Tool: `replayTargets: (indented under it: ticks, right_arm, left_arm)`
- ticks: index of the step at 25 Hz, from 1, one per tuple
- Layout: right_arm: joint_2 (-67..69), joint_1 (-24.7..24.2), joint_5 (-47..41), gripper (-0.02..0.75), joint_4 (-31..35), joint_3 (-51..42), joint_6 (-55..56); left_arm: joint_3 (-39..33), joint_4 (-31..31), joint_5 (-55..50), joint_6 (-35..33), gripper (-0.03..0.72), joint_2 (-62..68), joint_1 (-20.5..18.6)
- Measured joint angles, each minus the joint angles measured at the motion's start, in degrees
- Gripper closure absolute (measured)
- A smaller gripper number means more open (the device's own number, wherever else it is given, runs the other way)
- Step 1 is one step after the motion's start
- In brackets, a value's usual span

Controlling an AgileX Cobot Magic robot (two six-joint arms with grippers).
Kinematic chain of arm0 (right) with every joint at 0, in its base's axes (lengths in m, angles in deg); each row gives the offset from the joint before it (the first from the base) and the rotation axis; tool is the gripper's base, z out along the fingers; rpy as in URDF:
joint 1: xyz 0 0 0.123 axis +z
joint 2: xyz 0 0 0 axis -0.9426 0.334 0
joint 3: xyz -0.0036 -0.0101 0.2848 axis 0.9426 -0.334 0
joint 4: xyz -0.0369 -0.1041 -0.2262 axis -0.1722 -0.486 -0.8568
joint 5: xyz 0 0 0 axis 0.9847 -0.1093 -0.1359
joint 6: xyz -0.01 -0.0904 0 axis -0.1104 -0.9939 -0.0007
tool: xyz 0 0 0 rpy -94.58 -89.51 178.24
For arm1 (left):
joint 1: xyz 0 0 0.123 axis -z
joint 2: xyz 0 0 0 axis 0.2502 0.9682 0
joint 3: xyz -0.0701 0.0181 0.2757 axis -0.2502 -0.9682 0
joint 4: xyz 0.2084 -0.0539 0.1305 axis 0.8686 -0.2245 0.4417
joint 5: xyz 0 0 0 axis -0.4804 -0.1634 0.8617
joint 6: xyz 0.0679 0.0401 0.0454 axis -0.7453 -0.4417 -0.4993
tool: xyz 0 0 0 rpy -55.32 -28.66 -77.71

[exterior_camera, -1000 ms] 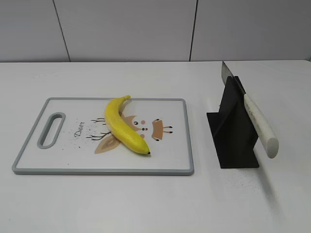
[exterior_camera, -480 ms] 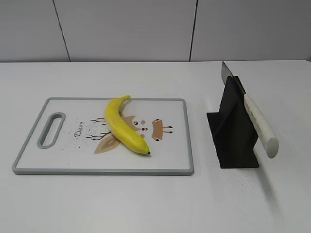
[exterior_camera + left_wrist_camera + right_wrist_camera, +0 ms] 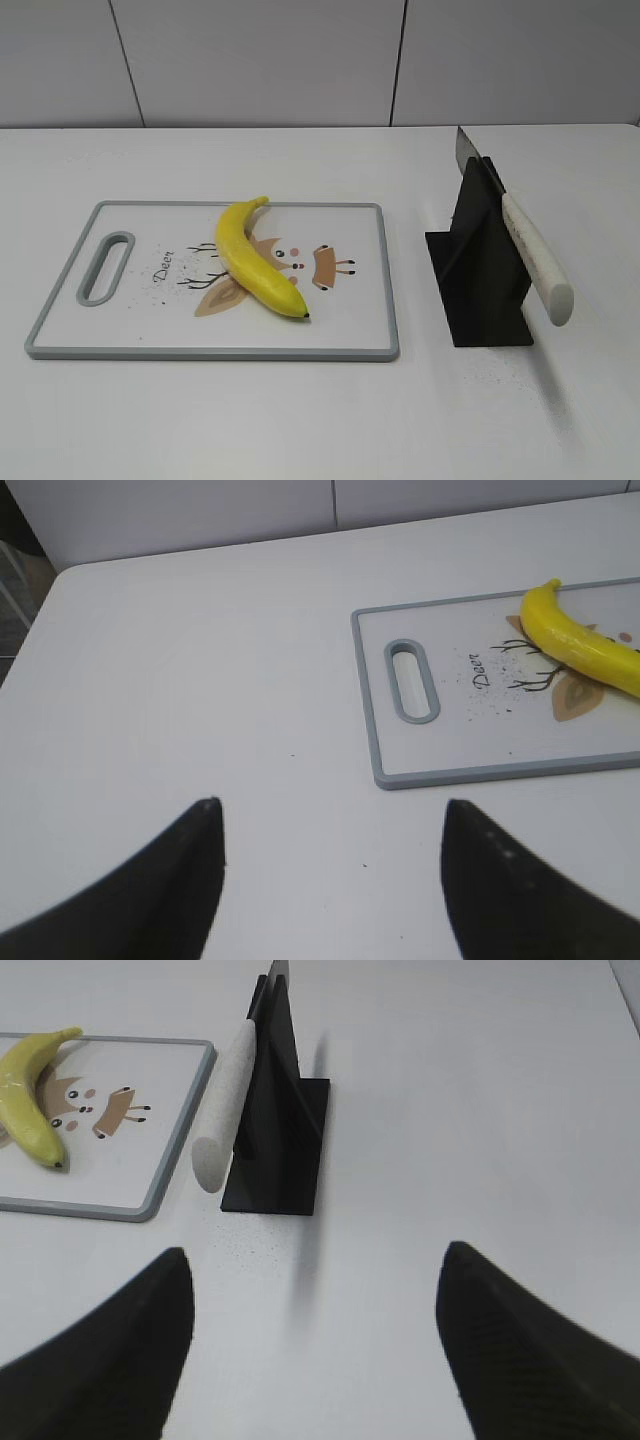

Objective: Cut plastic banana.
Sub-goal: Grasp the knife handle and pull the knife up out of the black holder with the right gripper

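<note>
The glossy yellow plastic banana (image 3: 252, 260) lies on a grey-rimmed white cutting board (image 3: 60, 300) with a deer print. It also shows in the left wrist view (image 3: 580, 640) and the right wrist view (image 3: 28, 1095). A knife with a white handle (image 3: 535, 258) rests slanted in a black stand (image 3: 480, 270), blade up and back. My left gripper (image 3: 330, 810) is open and empty over bare table left of the board. My right gripper (image 3: 315, 1260) is open and empty in front of the stand (image 3: 280, 1110). Neither gripper shows in the exterior view.
The white table (image 3: 300, 420) runs to a grey wall behind. The board's handle slot (image 3: 412, 680) faces my left gripper. The table's left edge (image 3: 40, 600) shows in the left wrist view.
</note>
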Motion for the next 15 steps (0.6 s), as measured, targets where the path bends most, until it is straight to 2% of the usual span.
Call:
replayTargets:
  ticks: [10,15]
  right_arm:
    - [22.76,0.0,-11.67,0.147,0.01,15.29,0.0]
    - [32.69,0.0,-12.87,0.147,0.15,19.86,2.0]
  left_arm:
    - [0.0,0.0,0.0,2.41,0.072,0.0,0.0]
    - [0.0,0.0,0.0,2.51,0.088,0.0,0.0]
